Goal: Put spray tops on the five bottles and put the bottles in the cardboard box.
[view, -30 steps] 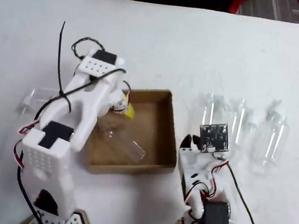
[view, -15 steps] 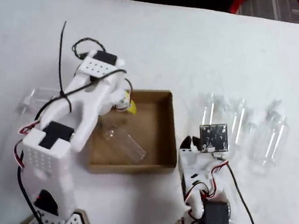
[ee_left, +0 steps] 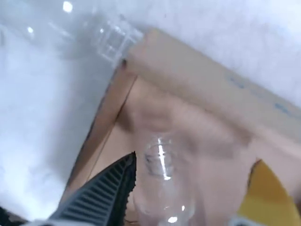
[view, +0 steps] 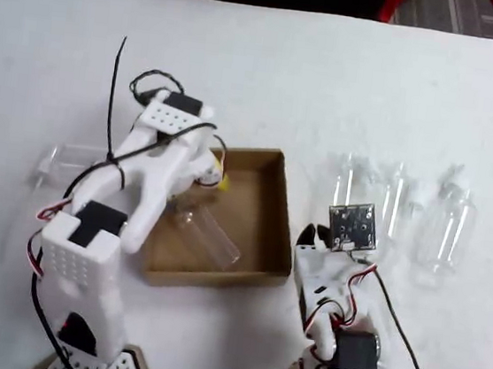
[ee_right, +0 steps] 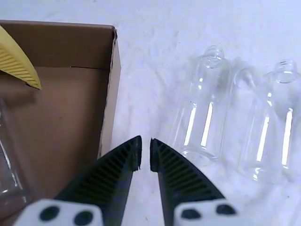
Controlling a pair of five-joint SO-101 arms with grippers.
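The white table [view: 329, 87] takes up most of the high view. The left arm [view: 139, 186] slants across the left half of the frame and ends over the left side of the box [view: 257, 208]. The right arm [view: 332, 292] sits at lower centre-right. The box is brown, open-topped and at centre.

A clear bottle [view: 209, 238] lies on its side in the lower middle of the box, with no top on it. Three more clear bottles lie in a row right of the box: the first [view: 349, 189], second [view: 393, 201] and third [view: 449, 227]. A loose bottle [view: 64, 162] lies at the left edge, outside the box.

The left wrist view shows the left gripper [ee_left: 194, 162] released and spread wide. Its black finger [ee_left: 106, 190] and yellow finger [ee_left: 265, 193] are well apart, and the boxed bottle lies between them, nearer the black one. The loose bottle's threaded neck is at upper left, just beside the box corner.

The right wrist view shows the right gripper [ee_right: 146, 148] clenched on nothing, with a thin slit between its fingers. It is over bare table just right of the box wall. Two of the row bottles show open necks at right.
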